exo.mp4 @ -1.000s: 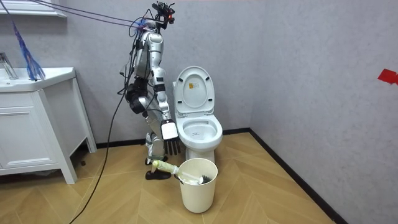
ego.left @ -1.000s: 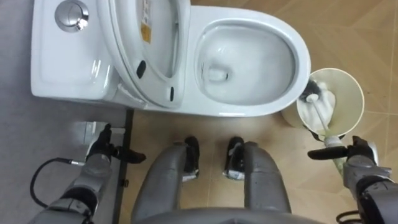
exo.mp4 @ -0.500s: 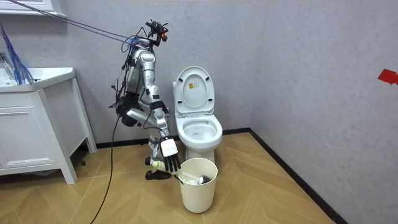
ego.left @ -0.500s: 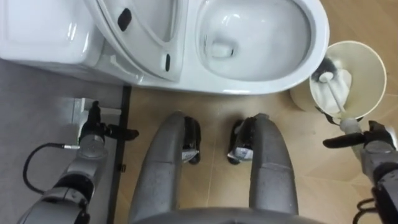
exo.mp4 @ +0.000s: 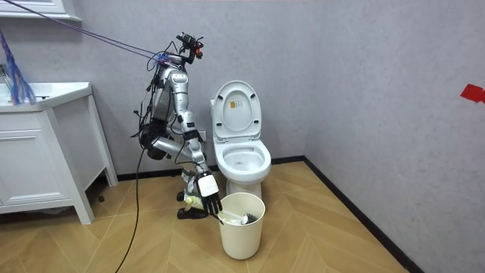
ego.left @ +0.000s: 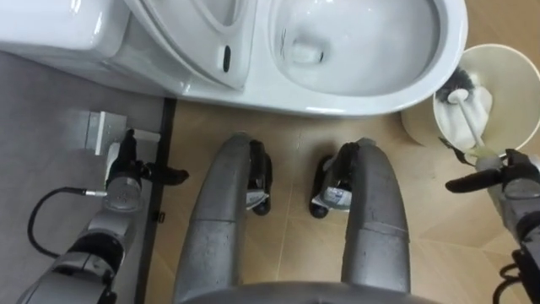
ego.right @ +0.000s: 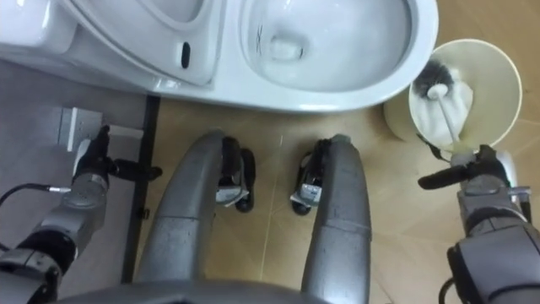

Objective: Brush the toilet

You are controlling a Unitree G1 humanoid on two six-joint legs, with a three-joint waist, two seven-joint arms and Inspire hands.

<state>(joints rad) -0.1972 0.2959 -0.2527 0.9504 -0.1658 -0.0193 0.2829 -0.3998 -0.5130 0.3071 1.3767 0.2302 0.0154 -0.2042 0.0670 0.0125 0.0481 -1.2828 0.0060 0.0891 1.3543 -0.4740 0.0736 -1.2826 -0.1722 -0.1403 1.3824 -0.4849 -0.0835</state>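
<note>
The toilet brush leans in a cream bucket on the floor, its dark bristled head down inside and its pale handle slanting up over the near rim. My right hand hovers at the handle's upper end with straight fingers and the thumb held out; it grips nothing. In the room view this hand hangs just left of the bucket. The white toilet stands with its seat raised and bowl exposed. My left hand hangs idle and relaxed at the lower left.
I stand bent forward beside the toilet, facing it, with the bucket at my right. A grey wall rises behind the toilet. A small white box sits low by the wall. A white cabinet stands at the room view's left.
I have bent further down, and my right hand has dropped from knee height to the brush handle at the bucket's rim. The eye views shifted, so the toilet slid upward.
</note>
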